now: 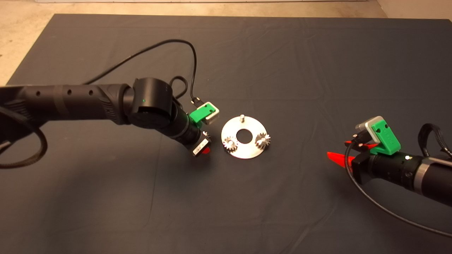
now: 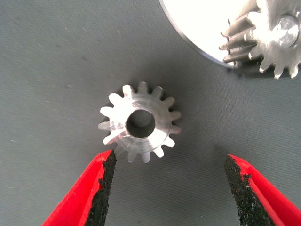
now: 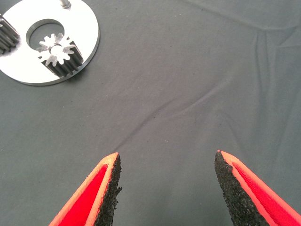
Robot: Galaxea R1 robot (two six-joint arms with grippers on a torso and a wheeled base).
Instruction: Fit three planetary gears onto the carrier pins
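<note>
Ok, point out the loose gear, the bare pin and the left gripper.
loose gear (image 2: 139,121): left wrist view, rim beside its centre hole.
bare pin (image 1: 242,116): head view, its top.
left gripper (image 2: 169,181): left wrist view, open, midway between fingertips.

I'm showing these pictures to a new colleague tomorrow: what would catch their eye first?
Probably the silver plate at mid-mat, two planetary gears already seated on its carrier pins and one pin bare. Next, the third gear lying flat on the mat beside the plate, with the left gripper open just above it. The right gripper hangs open off to the right, over bare mat.
</note>
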